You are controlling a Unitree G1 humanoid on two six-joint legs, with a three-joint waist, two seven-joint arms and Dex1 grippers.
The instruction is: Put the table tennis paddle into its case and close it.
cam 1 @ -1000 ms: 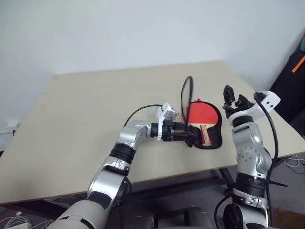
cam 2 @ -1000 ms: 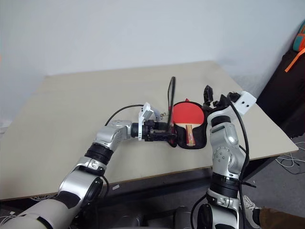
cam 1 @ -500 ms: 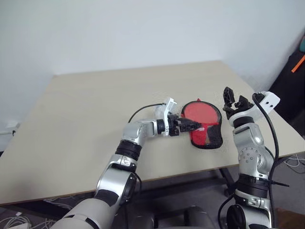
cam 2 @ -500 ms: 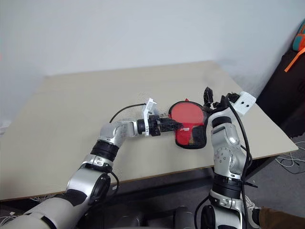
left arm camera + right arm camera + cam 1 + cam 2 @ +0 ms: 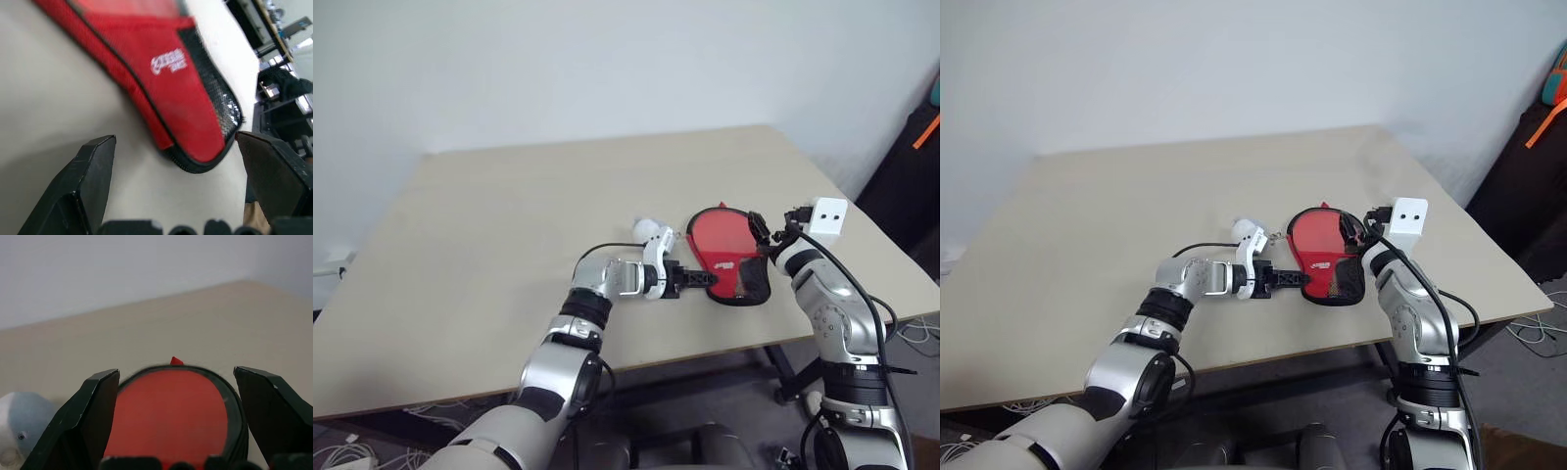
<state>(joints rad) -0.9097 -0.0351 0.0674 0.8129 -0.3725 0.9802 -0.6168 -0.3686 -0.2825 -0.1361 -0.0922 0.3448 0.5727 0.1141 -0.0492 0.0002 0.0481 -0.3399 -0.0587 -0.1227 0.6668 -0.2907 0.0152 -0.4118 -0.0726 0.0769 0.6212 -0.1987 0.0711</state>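
Note:
The case lies flat on the table near its right front corner, red face with white print up, dark mesh narrow end toward me. Its flap is down, and the table tennis paddle inside shows through its clear window. My left gripper is low at the case's left edge, open; in the left wrist view the left gripper has its fingers spread either side of the printed red cloth. My right gripper is at the case's right rim, open, and the right wrist view looks across the round red face.
The table's right edge runs close beside my right arm. A dark bag with an orange strap stands beyond that edge. Cables lie on the floor at the lower left. Bare tabletop stretches left and behind the case.
The case's flap, upright a second ago with the red paddle showing, has dropped shut over it. Both grippers have sunk toward the case and rolled at the wrist.

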